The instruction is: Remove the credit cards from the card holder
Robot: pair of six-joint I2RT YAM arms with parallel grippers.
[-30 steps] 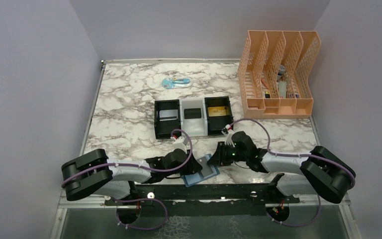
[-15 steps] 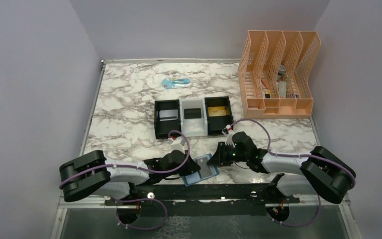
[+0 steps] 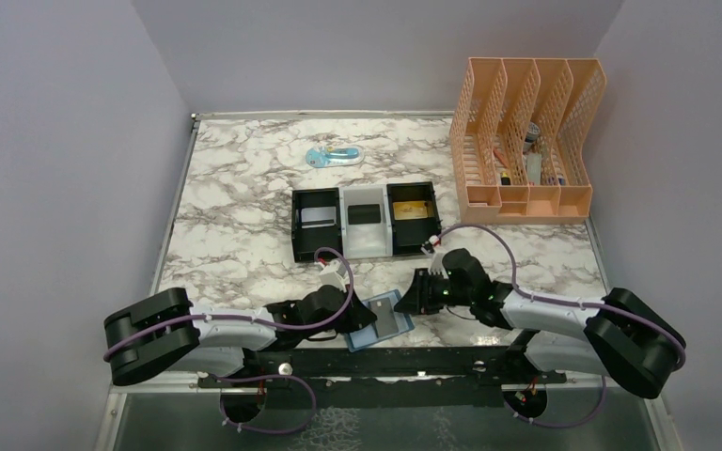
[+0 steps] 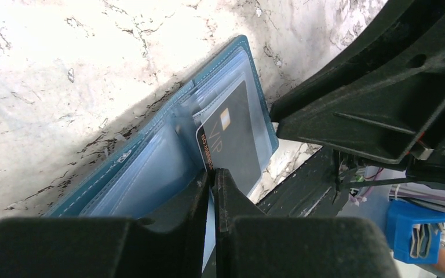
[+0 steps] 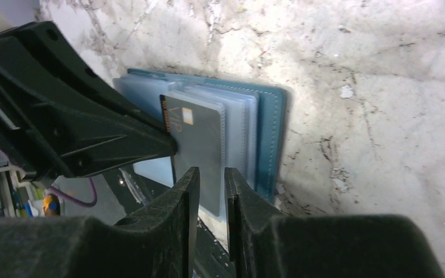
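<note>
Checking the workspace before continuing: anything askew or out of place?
The teal-blue folding card holder lies open, angled, at the marble table's near edge, one corner overhanging it. A dark grey card sticks partway out of its clear sleeve.

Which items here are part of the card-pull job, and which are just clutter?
Job: card holder; dark VIP card; left end effector pinching that card; right end effector on the holder's sleeves.
Lying about: three-compartment tray with cards in it; orange file rack; small blue item at the back.

Plain lavender-grey walls point(image 3: 56, 141) close in on three sides of a white marble-patterned table point(image 3: 235, 216) with grey veins, evenly lit, shadows soft.
</note>
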